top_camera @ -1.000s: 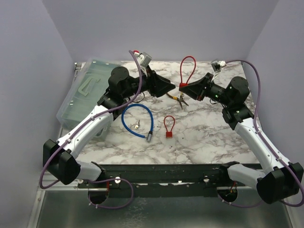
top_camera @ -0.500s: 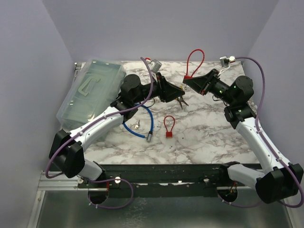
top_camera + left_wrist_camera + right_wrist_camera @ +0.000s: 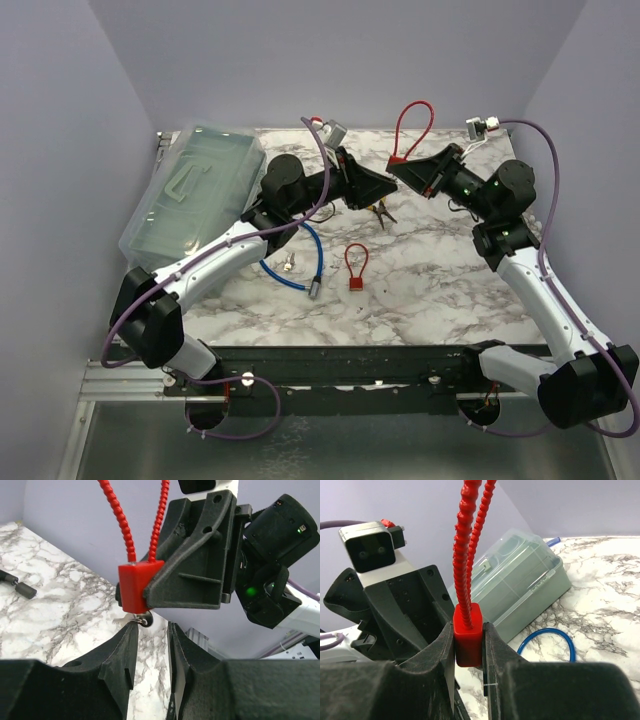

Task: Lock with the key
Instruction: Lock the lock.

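My right gripper (image 3: 399, 170) is shut on the red body of a cable lock (image 3: 468, 639), and the lock's ribbed red loop (image 3: 413, 124) stands up above it. In the left wrist view a small silver key (image 3: 140, 620) sticks out under that lock body (image 3: 138, 586). My left gripper (image 3: 152, 628) faces it from just below. Its jaws stand a narrow gap apart with nothing between them, and the left fingertip (image 3: 131, 631) is right at the key. Both grippers meet above the back middle of the table.
A clear plastic box (image 3: 195, 188) lies at the back left. A blue cable lock (image 3: 318, 246) with keys (image 3: 290, 263), a small red padlock (image 3: 356, 270) and pliers (image 3: 380, 210) lie on the marble table (image 3: 440, 280).
My left arm has swung right, up to the held lock, and its jaws have narrowed. My right gripper lifted the lock slightly and now holds still.
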### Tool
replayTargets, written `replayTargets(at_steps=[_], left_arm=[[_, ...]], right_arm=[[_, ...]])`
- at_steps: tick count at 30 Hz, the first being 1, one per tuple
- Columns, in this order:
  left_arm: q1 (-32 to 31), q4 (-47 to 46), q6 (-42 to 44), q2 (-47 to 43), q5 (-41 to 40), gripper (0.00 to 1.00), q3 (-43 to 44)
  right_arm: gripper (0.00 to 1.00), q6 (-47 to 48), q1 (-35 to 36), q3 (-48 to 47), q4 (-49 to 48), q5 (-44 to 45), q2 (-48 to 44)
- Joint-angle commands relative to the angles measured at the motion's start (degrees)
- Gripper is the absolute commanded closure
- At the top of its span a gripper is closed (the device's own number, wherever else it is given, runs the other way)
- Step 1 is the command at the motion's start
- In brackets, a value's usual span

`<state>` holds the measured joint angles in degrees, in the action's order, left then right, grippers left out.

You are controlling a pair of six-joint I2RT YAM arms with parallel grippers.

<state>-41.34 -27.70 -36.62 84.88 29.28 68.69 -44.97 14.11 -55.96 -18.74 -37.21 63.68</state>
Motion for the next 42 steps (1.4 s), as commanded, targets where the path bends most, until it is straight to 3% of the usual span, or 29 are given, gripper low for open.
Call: replayTargets(at_steps=[1, 13, 23, 24, 25, 42], left_arm=[[-0.1, -1.2, 1.2, 0.7, -2.6, 0.66, 2.5], [0.0, 3.0, 4.5, -3.4, -4.4, 0.62, -0.9], [-0.1, 1.1, 3.4, -1.4, -2.1, 0.63, 1.0], [-0.1, 0.8, 3.2, -6.6, -2.3, 0.63, 1.1], [-0.1, 0.6, 3.1, -1.9, -2.5, 0.63, 1.3], [0.0, 0.2, 1.7, 0.3, -2.8, 0.77, 2.8]], right_arm=[[1.0, -0.5, -0.3, -0.1, -3.6, -1.8, -1.3], [1.0, 2.5, -0.3, -0.7, -2.9, -1.0, -1.7], [1.0, 2.4, -0.3, 0.1, -3.5, -2.3, -1.9], [1.0, 2.4, -0.3, 0.1, -3.6, -2.5, -1.9], [1.0, 2.4, -0.3, 0.1, -3.6, -2.5, -1.9], [1.0, -0.2, -0.3, 1.2, -5.9, -4.0, -2.0]])
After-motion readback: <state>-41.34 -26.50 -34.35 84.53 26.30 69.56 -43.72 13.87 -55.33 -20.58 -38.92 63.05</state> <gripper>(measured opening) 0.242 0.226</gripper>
